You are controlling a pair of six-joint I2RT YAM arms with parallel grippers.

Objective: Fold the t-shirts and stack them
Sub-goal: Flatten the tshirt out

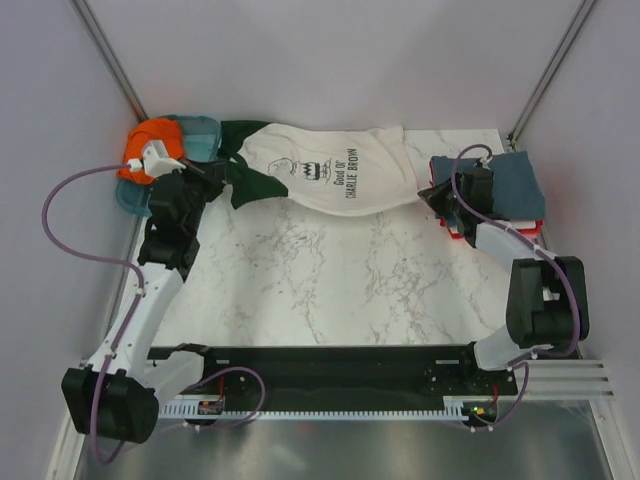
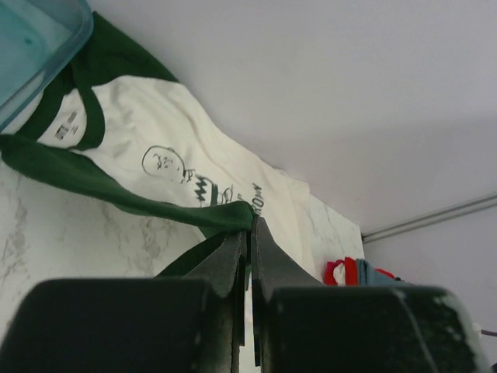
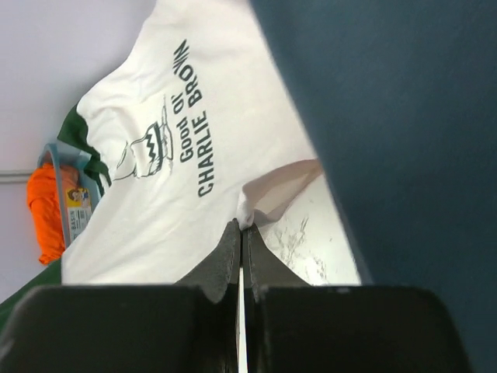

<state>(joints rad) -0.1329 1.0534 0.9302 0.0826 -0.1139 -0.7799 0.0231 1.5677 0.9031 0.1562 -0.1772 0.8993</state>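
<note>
Holding 1 orange t-shirt [image 1: 143,133], the teal tray [image 1: 205,135] sits beside the cream t-shirt [image 1: 280,150].

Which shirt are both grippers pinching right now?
The cream tee with green sleeves: the left gripper is shut on a sleeve, the right gripper on its hem. The orange tee sits in the tray; the slate-blue tee lies apart at right.

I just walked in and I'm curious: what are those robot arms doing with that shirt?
The left arm's jaws are shut on a dark green sleeve of the cream t-shirt, and the right arm's jaws pinch its bottom edge, so it is stretched across the far side of the marble table. A folded stack with a slate-blue shirt on top sits by the right arm. An orange shirt lies in the teal tray, far left.
</note>
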